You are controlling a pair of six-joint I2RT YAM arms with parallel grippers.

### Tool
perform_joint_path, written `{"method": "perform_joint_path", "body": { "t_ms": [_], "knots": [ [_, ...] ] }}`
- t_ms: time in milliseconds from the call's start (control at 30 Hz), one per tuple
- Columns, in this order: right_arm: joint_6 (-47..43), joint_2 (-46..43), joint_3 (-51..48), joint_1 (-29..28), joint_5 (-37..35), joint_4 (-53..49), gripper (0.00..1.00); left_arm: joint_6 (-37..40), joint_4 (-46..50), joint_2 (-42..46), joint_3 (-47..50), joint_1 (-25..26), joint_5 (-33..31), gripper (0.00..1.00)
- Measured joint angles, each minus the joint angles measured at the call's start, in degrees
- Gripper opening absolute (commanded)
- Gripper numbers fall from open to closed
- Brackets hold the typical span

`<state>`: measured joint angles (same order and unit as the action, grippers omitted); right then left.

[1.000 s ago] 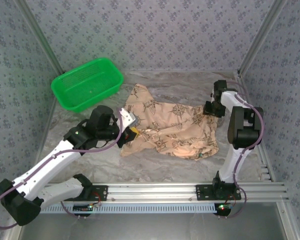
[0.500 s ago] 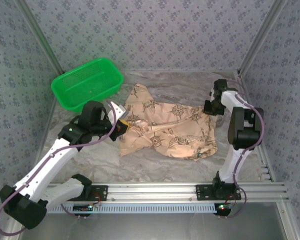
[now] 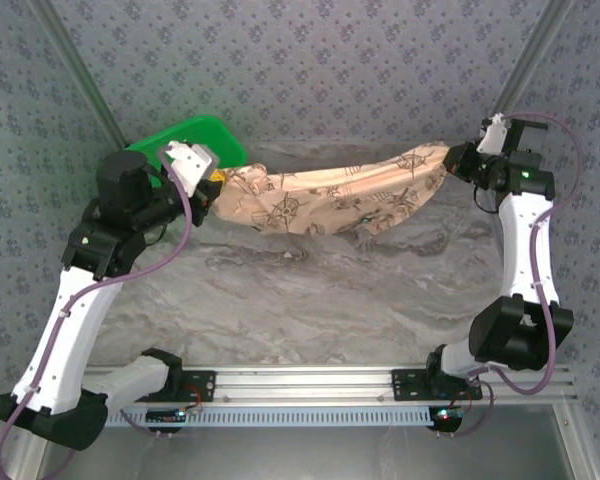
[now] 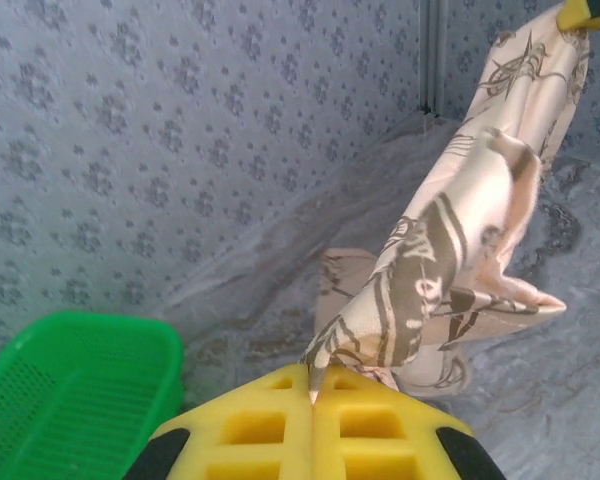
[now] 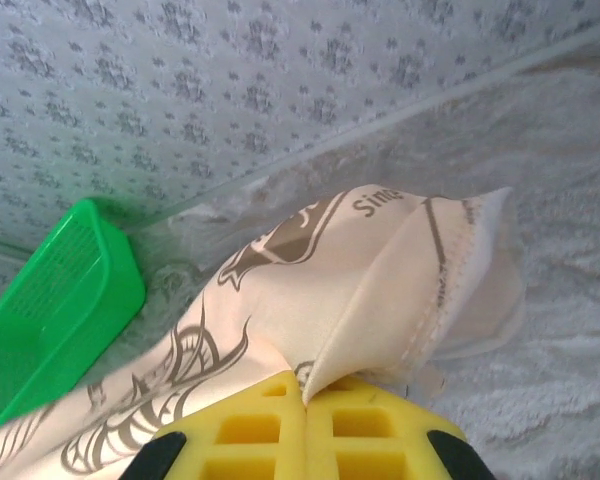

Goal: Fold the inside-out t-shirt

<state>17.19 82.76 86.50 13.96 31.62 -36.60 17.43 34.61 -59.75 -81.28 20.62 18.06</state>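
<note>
The t-shirt [image 3: 330, 195] is held stretched between the two grippers above the far part of the tabletop [image 3: 310, 300], well apart from the near edge. It is drawn out into a long band from near the far-left corner towards the far-right corner, with the right end somewhat higher in the top view. Its tan-peach printed side is seen there, marked with dark compass roses and lettering.

The left gripper [image 3: 208, 183] is pressed together on the left end of the cloth, just beside the green basket [image 3: 195, 135] that stands in the far-left corner. In the left wrist view the yellow pads [image 4: 250, 425] are seen closed flat against each other, with a point of the t-shirt [image 4: 450, 260] pinched in the seam between them at the left gripper [image 4: 310, 395]. The green basket [image 4: 70, 390] is seen low on the left.

The right gripper [image 3: 458, 160] is likewise clamped on the right end. In the right wrist view the right gripper [image 5: 305, 400] is shown with its pads shut on a stitched edge of the t-shirt [image 5: 330, 290], and the green basket [image 5: 50, 310] is seen beyond.

Loose folds hang under the middle of the band towards the crinkled pale cover [image 3: 280, 320] on the tabletop; whether they touch it cannot be told.
</note>
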Motion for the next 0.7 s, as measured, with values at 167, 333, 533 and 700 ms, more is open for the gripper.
{"method": "perform_joint_path", "body": {
  "t_ms": [167, 333, 533, 700],
  "knots": [
    [0.0, -1.2, -11.3, 0.0, 1.1, -1.1, 0.18, 1.6, -1.1, 2.6, 7.2, 0.0, 0.8, 0.00],
    [0.2, 2.6, -23.0, -0.2, 1.3, 0.0, 0.12, 1.1, -1.4, 3.4, 17.5, 0.0, 1.8, 0.00],
    [1.5, 14.1, -23.1, -2.6, 1.4, 4.5, 0.30, 0.1, -1.2, -1.2, 18.4, 0.0, 2.0, 0.00],
    [2.1, 11.4, -23.3, -8.3, -3.0, 4.1, 0.41, -1.2, 0.0, -7.2, 11.9, -0.5, -0.1, 0.00]
  ]
}}
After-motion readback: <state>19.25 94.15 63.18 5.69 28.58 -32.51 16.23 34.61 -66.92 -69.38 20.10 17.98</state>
